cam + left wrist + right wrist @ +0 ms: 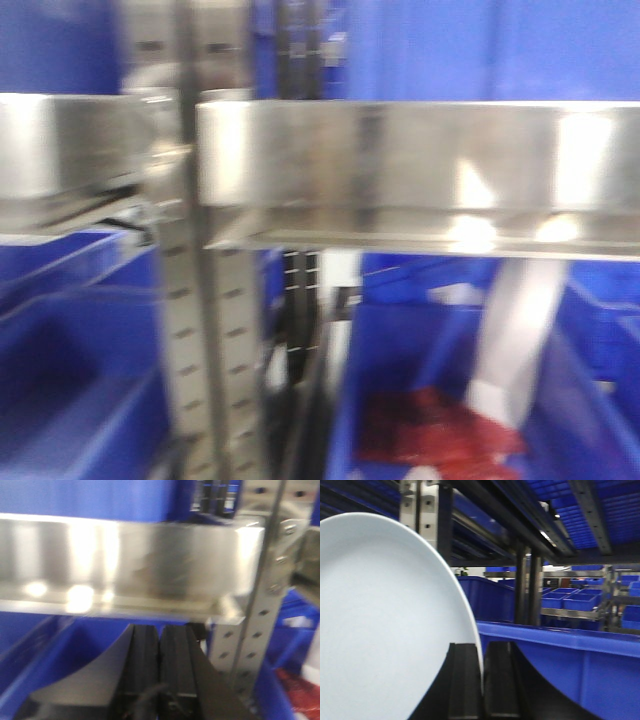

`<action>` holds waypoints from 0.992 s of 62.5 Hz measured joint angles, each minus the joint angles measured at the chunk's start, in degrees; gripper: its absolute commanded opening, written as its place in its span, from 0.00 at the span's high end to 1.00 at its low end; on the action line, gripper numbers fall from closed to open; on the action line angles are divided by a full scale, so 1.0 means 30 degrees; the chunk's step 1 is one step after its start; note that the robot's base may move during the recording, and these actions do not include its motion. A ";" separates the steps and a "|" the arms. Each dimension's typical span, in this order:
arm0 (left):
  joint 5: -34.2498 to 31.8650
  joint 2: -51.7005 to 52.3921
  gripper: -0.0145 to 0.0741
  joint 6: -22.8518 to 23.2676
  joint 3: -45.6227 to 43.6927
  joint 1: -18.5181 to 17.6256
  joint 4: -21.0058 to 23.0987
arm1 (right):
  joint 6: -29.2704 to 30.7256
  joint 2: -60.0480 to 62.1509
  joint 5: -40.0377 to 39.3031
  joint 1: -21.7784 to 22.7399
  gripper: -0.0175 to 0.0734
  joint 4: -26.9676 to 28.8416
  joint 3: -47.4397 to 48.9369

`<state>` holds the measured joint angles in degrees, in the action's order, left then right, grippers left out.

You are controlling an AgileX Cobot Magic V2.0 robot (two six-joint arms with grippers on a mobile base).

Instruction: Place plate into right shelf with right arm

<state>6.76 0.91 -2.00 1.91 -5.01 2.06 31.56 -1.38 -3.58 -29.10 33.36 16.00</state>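
Plate: the plate (385, 630) stands on edge, filling the left of the right wrist view, its rim caught between two black fingers.
Right gripper: the right gripper (481, 650) is clamped on the plate's rim.
Left gripper: the left gripper (159, 635) has its fingers pressed together, holding nothing, just below a steel lip.
Shelf: the shelf (400, 160) is blurred steel, next to a perforated upright (200, 330).
Bins: a blue bin (570, 665) lies right of the plate; another bin (400, 350) under the shelf holds something red (430, 430).
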 measured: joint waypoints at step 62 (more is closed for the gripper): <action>0.0000 0.0000 0.89 0.0000 0.0000 0.0000 0.0000 | 0.0000 0.0000 0.0000 0.0000 0.75 0.0000 0.0000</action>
<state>6.76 0.91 -2.00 1.91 -5.01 2.06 31.56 -1.38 -3.58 -29.10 33.36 16.00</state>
